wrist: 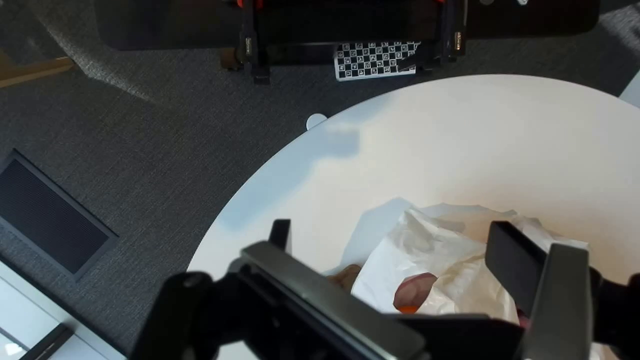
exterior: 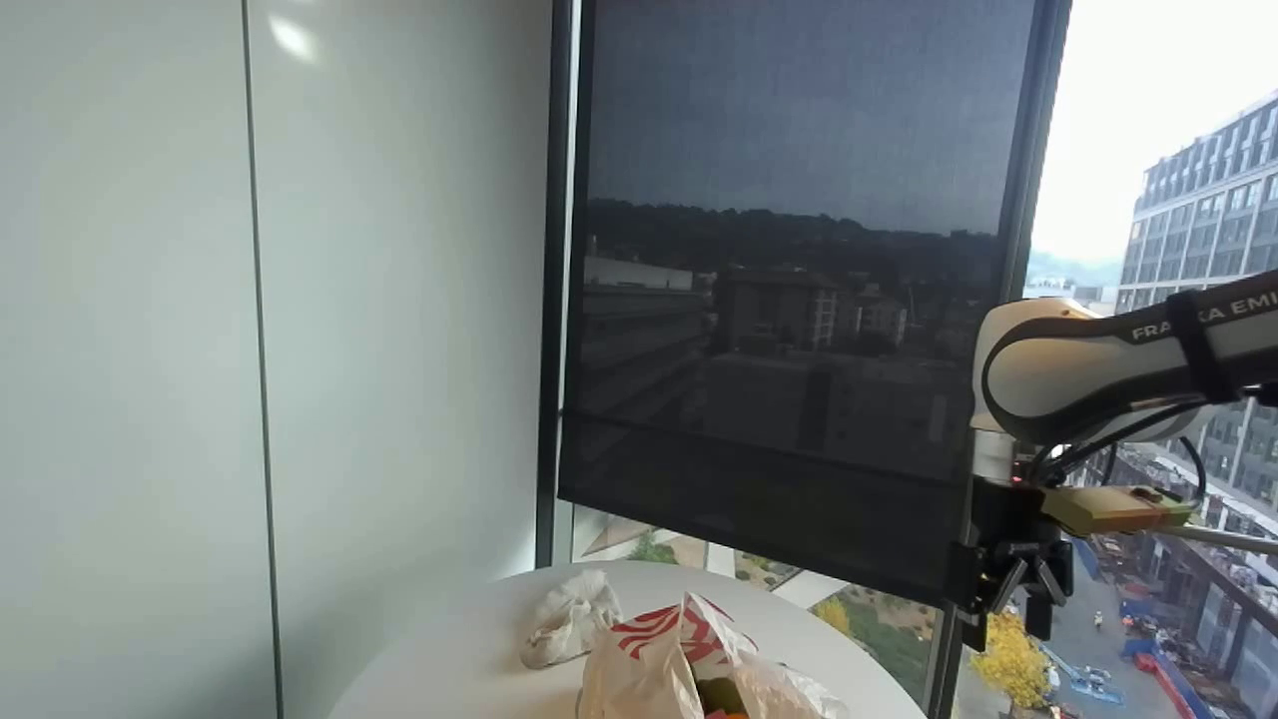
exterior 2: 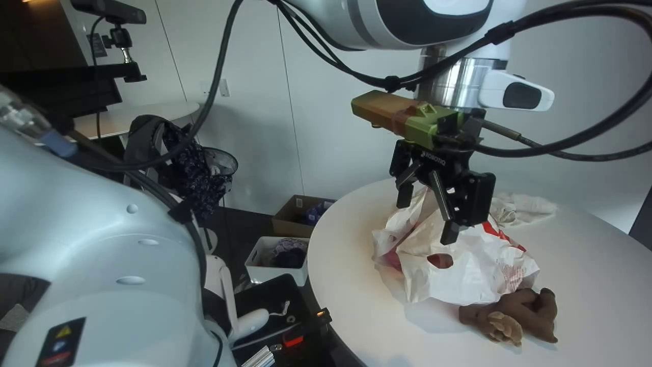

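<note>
Hand (wrist: 394,245) foremost, the wrist view alone shows a checkered board (wrist: 367,61).

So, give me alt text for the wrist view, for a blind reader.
Open Robotiq gripper hangs over a crumpled white plastic bag on a round white table. Something reddish-brown and orange shows through the bag's hole. Carpet and a checkerboard-patterned board show beyond.

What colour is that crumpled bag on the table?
The bag is white, patterned in red, clearest in an exterior view.
</note>
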Tool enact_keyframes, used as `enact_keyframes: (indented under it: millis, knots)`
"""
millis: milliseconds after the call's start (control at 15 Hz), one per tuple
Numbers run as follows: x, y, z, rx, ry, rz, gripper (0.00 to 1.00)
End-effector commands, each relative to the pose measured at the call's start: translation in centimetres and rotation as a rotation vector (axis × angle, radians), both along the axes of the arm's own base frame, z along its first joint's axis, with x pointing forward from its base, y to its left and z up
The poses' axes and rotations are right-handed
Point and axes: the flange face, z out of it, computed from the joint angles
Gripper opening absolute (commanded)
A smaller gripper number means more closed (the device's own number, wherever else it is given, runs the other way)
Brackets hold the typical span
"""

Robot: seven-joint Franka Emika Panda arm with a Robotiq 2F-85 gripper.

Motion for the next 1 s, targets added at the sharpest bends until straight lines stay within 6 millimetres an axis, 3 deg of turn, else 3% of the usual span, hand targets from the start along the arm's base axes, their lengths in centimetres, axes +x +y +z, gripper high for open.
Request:
enact_keyframes:
  millis: [0, 400, 467, 533, 667, 733, 867, 933]
  knots:
    - [0.0, 0.0, 0.0, 0.000, 0.001, 0.000, 1.00]
    - [0.1, 0.8, 0.6, 0.013, -0.028, 0.244, 1.00]
    - [-0.7, 7.9, -1.7, 0.004, -0.010, 0.296, 1.00]
    - [-0.5, 9.0, -1.8, 0.025, -0.026, 0.315, 1.00]
    - [0.2, 14.2, -2.6, 0.036, -0.041, 0.385, 1.00]
    - [-0.4, 10.1, -1.9, 0.029, -0.030, 0.343, 1.00]
    - [-0.8, 14.1, -3.0, 0.017, -0.030, 0.393, 1.00]
    - [-0.7, 14.6, -3.3, 0.015, -0.023, 0.398, 1.00]
